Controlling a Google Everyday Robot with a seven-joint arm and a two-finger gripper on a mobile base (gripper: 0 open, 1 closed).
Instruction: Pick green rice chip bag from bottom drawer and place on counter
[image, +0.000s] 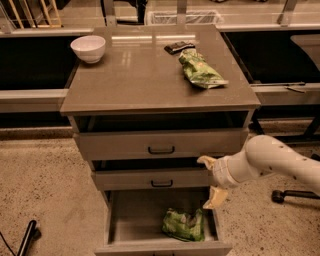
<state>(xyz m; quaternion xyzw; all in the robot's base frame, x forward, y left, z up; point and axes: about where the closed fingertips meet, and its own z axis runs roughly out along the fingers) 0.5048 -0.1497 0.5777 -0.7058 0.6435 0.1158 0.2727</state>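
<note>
Step in hand is judged as the reach into the drawer. The gripper (210, 179) is seen at the right end of the middle drawer (155, 179), above the right side of the open bottom drawer (134, 220). Its two fingers are spread apart and nothing is held.

The green rice chip bag (184, 224) lies crumpled in the right near part of the bottom drawer, below and slightly left of the gripper, not touched.

For a good grasp, the gripper should be lowered clear of the middle drawer front, shifted left over the bag and kept spread until the bunched foil sits between the fingers. Foil is likely slippery, so a firm pinch on a thick fold is advised.

A free spot on the counter (135, 80) is noted between the bowl (88, 48) and the flat green bag (200, 71).
</note>
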